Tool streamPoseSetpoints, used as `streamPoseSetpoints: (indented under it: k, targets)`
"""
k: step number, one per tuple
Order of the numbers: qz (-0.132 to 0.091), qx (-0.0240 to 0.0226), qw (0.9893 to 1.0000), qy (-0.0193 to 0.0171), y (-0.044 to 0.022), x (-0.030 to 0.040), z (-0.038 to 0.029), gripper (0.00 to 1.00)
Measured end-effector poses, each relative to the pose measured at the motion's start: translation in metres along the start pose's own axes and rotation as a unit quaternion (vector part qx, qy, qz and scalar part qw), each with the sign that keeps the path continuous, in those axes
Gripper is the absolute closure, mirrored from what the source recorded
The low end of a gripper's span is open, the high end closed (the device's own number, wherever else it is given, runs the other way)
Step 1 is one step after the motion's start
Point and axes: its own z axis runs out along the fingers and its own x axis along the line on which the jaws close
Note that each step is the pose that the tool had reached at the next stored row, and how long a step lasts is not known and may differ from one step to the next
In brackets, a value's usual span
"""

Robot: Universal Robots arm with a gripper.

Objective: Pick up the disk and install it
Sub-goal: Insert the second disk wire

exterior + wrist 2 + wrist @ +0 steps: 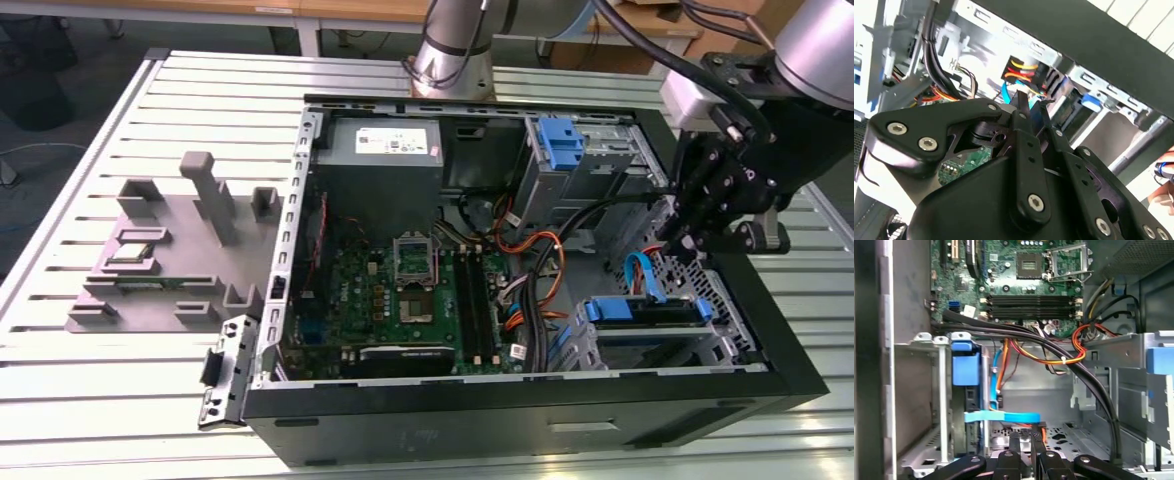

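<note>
The disk [645, 312], with blue carrier rails, sits inside the drive cage at the near right corner of the open computer case [534, 420]. In the first wrist view its blue carrier handle [965, 371] stands at the cage mouth. A light-blue flat cable [1004, 416] loops beside the disk. The fingers are closed together and hold nothing. In the exterior view the gripper [683, 245] hangs just above and behind the drive cage, with the blue cable [638, 275] looping up from the cage. The second wrist view has the fingertips [1022, 106] pinched by a black connector.
A bundle of black, orange and yellow cables [1074, 352] crosses the case beside the gripper. The motherboard [400, 290] and grey power-supply box [384, 145] take up the case's left half. A bare blue bracket [561, 140] sits in the far bay. A grey fixture [174, 250] stands on the slatted table.
</note>
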Motion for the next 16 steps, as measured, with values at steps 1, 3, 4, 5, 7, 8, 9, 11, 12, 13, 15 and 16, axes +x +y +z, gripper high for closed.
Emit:
streamPoseSetpoints:
  k: [1, 3, 4, 5, 7, 8, 9, 11, 12, 13, 15, 16]
  targets:
    - [0.000, 0.0000, 1.0000, -0.0001, -0.0011, -0.0016, 0.0006, 0.76]
    - [0.000, -0.0002, 1.0000, 0.0000, -0.0035, -0.0043, 0.0017, 0.76]
    - [0.000, -0.0003, 1.0000, -0.0001, -0.0046, -0.0054, 0.0021, 0.76]
    - [0.000, -0.0005, 1.0000, -0.0001, -0.0056, -0.0062, 0.0023, 0.76]
    - [0.000, -0.0008, 1.0000, 0.0000, -0.0060, -0.0065, 0.0023, 0.76]
    - [0.000, -0.0009, 1.0000, 0.0000, -0.0060, -0.0065, 0.0023, 0.76]
    - [0.000, -0.0009, 1.0000, 0.0000, -0.0060, -0.0065, 0.0023, 0.76]
    - [0.000, -0.0010, 1.0000, 0.0000, -0.0062, -0.0065, 0.0023, 0.76]
    - [0.000, -0.0010, 1.0000, 0.0000, -0.0062, -0.0065, 0.0023, 0.75]
    - [0.000, -0.0010, 1.0000, 0.0000, -0.0063, -0.0065, 0.0023, 0.75]
    - [0.000, -0.0011, 1.0000, 0.0000, -0.0064, -0.0065, 0.0023, 0.69]
    - [0.000, -0.0011, 1.0000, 0.0000, -0.0064, -0.0066, 0.0023, 0.63]
